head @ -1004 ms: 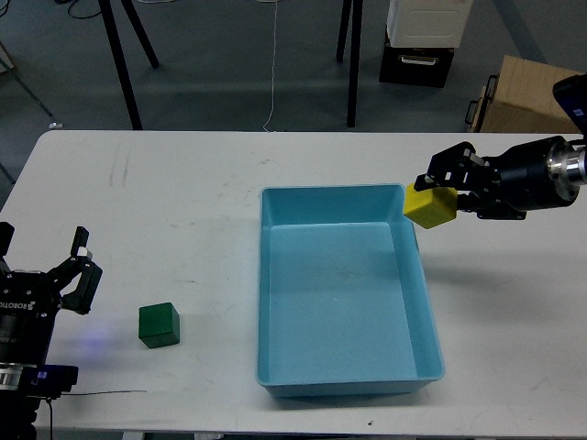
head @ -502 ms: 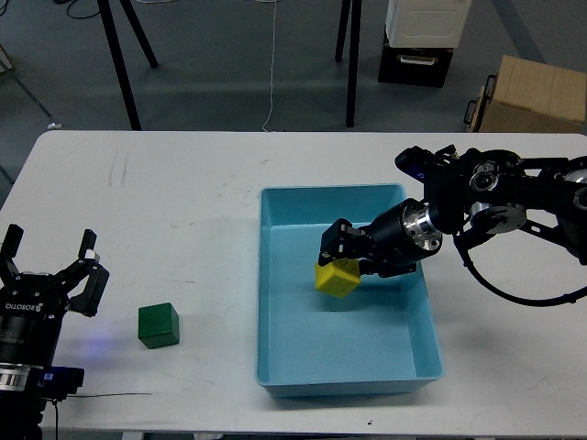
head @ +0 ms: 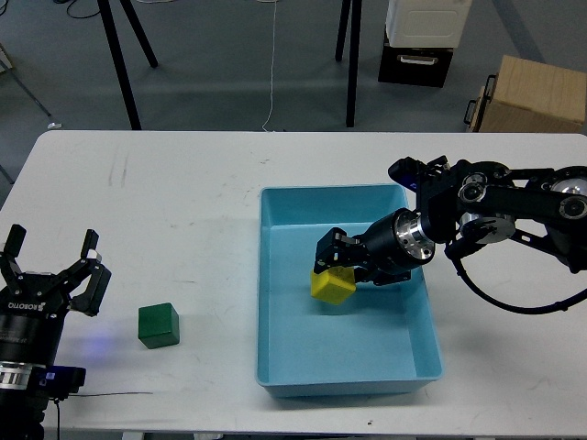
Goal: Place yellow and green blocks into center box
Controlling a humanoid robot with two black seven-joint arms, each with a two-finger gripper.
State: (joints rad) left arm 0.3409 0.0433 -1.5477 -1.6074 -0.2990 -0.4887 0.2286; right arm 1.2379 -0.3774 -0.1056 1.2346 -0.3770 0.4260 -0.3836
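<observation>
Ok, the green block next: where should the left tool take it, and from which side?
Grip the green block across two opposite side faces, coming straight down from above. It sits flat on the table with its top face showing and bare surface around it, so both sides look reachable. The left tool is open nearby. Turn the wrist to match the block's slight skew.

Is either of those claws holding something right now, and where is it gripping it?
The right gripper holds the yellow block by its top, over the blue tray. The left gripper is open and holds nothing.
</observation>
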